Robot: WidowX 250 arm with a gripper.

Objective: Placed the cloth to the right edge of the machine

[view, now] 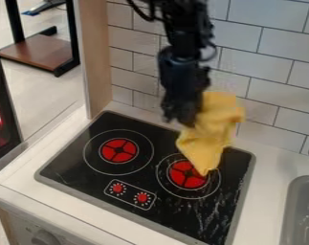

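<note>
The black gripper (190, 118) hangs from the top of the view over the back of the stove, in front of the tiled wall, and is shut on the yellow cloth. Bunched at its top, the cloth (211, 131) droops from the gripper, and its lower corner hangs over the right burner. That corner hides part of the burner's red centre; whether it touches the surface I cannot tell. The machine, a black stovetop (150, 179) with a grey rim, lies below, its right edge running down toward the bottom of the view.
A grey sink (299, 210) is set into the white counter (271, 179) right of the stove. White tiles (268, 86) line the wall behind, and a wooden panel (96, 57) rises at the back left. Two red knobs mark the stove's front.
</note>
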